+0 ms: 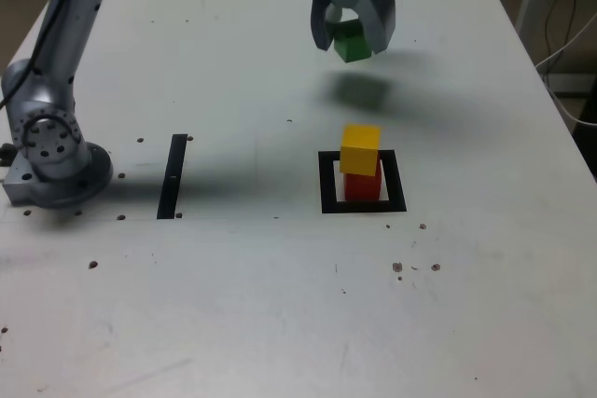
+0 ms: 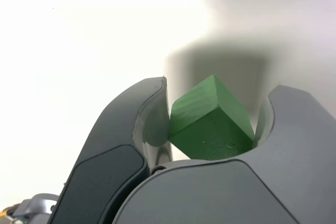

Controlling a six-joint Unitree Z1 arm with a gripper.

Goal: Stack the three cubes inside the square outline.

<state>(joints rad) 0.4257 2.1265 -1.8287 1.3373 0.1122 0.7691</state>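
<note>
Yellow cube (image 1: 360,149) tops red cube (image 1: 363,185) in the square outline (image 1: 326,184) (white margin around); beyond, jaws grip green cube (image 1: 352,42) aloft

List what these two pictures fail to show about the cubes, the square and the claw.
- Small red cube: top hidden by the small yellow cube, exterior view.
- Thick black square outline: absent from the wrist view.
- Small green cube: lower part covered by the grey claw, wrist view.
- Table beyond: overexposed there.
</note>
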